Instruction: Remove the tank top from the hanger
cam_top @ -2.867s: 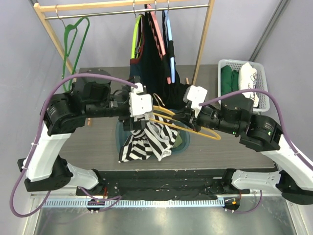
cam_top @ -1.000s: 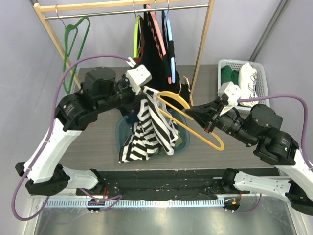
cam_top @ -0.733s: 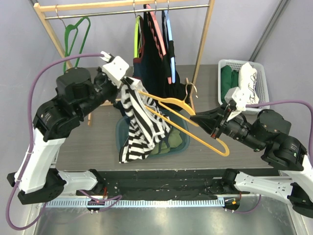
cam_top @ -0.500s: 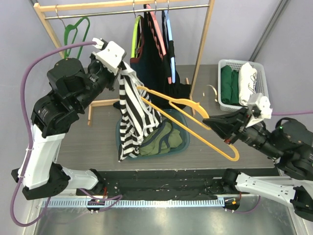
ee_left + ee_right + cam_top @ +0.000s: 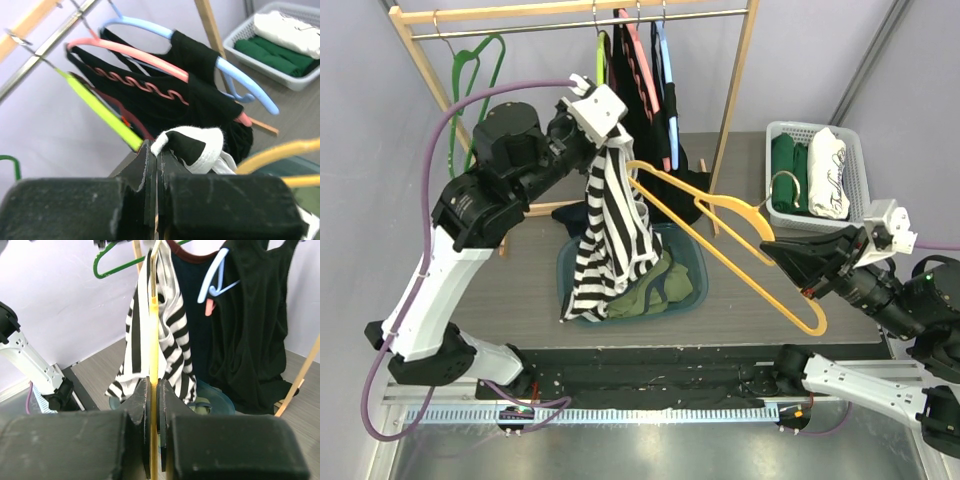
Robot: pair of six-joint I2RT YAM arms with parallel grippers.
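Pinch of left hand (image 5: 603, 130) on top (image 5: 605, 225) strap, held high to peel fabric off; clamp of right hand (image 5: 772, 250) on hanger (image 5: 725, 210), tilted away to slip free.

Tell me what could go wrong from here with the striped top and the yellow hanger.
1. The yellow hanger looks caught at its far end in the striped tank top beside the left gripper; pulling apart could stretch the strap.
2. That gripper pinches only a small fold of strap, which might slip free.
3. Black garments hang close behind on the rack; the hanger tip could snag them.
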